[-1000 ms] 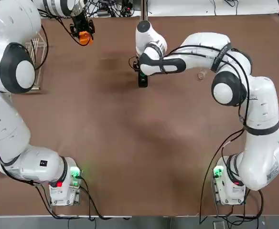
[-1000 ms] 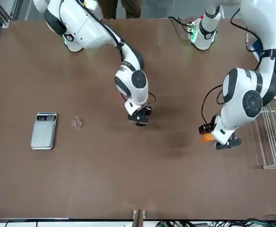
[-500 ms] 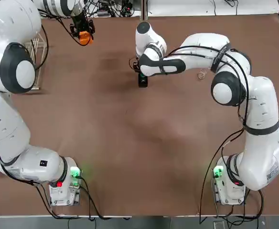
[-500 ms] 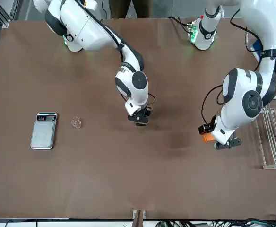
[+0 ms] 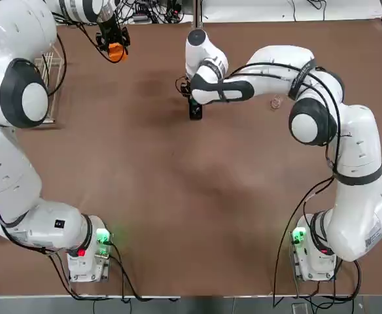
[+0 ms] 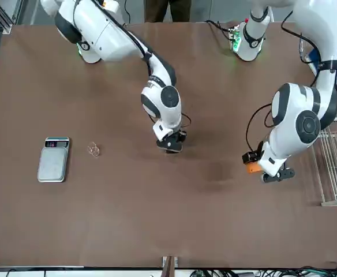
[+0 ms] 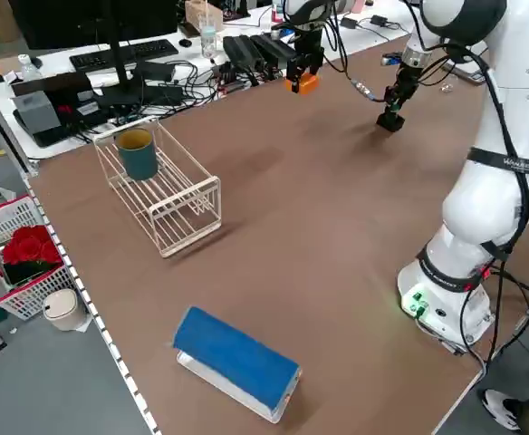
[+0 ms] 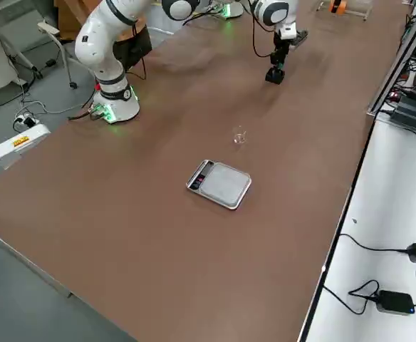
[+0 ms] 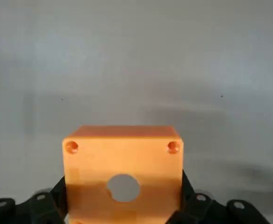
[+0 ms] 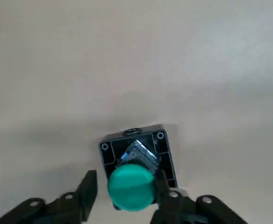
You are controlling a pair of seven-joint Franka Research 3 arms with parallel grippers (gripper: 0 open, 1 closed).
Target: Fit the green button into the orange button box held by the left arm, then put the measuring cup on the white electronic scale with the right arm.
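Tabletop [image 5: 243, 196]: brown, wide; twelve o'clock points away from my bases. White electronic scale [image 6: 52, 163]: three o'clock of my right gripper [image 10: 125, 186]. Orange button box [image 9: 122, 158]: clamped in my left gripper [image 6: 268, 173], ten o'clock of the right. Black block [image 10: 107, 156]: beneath the green button [image 10: 131, 187]. Button: between my right gripper's parted fingers, nearer one. Measuring cup [image 6: 93, 149]: three o'clock, before scale.

The person's legs [image 6: 167, 10] have shifted toward the robot's left
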